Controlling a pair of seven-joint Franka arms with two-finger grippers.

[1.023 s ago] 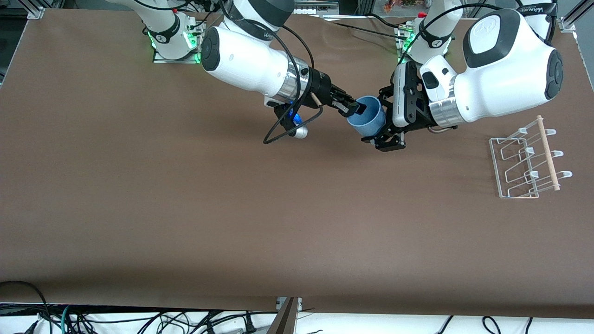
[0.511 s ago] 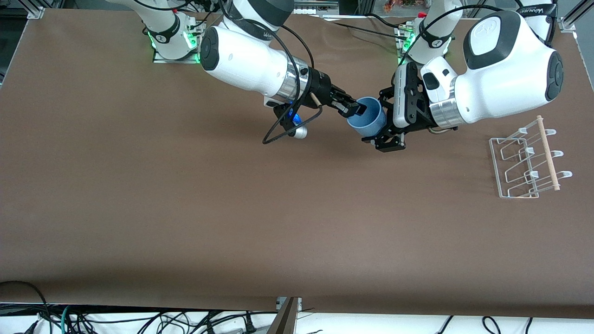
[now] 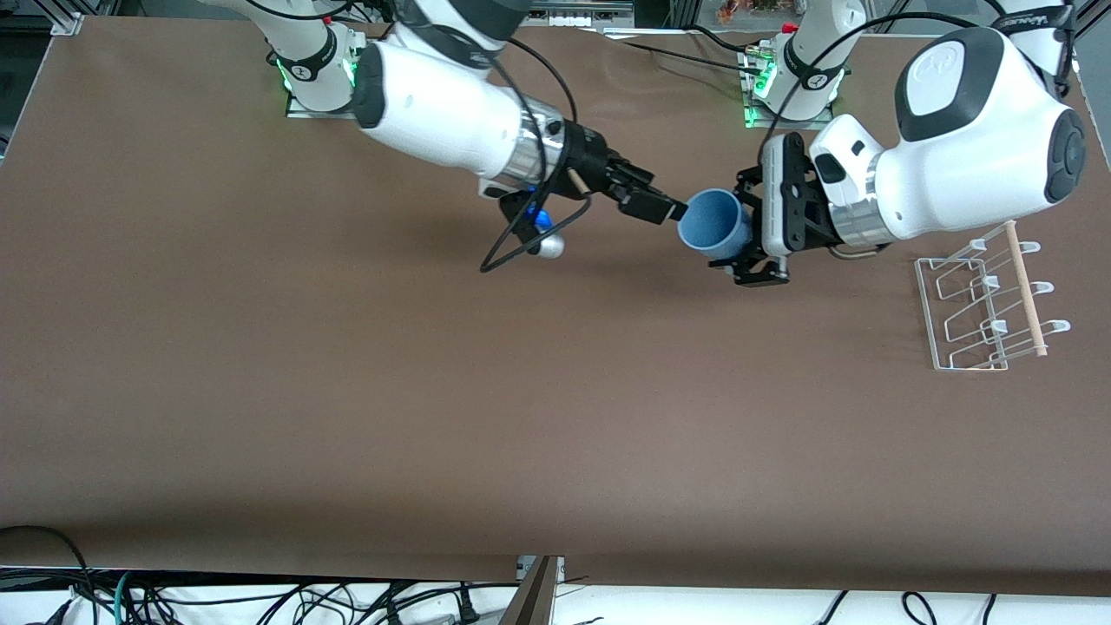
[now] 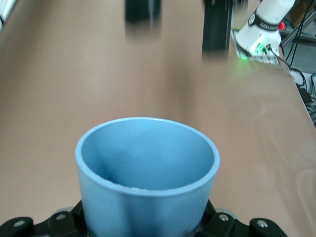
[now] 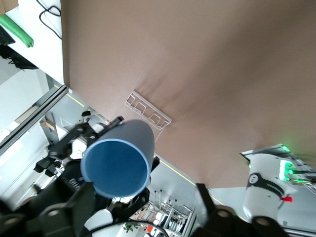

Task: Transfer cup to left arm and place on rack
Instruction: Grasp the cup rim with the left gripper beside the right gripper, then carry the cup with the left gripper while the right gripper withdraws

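Observation:
The light-blue cup (image 3: 712,224) hangs on its side over the table between the two arms. My left gripper (image 3: 752,233) is shut on its base end, and its mouth faces the right gripper. In the left wrist view the cup (image 4: 148,168) fills the space between the fingers of the left gripper (image 4: 148,228). My right gripper (image 3: 664,207) is open just off the rim, touching nothing. In the right wrist view its fingertips (image 5: 64,213) stand wide apart, with the cup (image 5: 117,160) clear of them. The white wire rack (image 3: 989,299) with its wooden dowel lies toward the left arm's end of the table.
A black cable loop (image 3: 521,243) and a small blue-and-silver part (image 3: 545,243) hang under the right wrist. Both arm bases (image 3: 321,69) with green lights stand along the table's edge farthest from the front camera. Bare brown tabletop (image 3: 521,417) stretches nearer the front camera.
The right gripper let go of the cup's rim, opened, and drew back. The left arm, gripping the cup, shifted it a little toward the rack's end.

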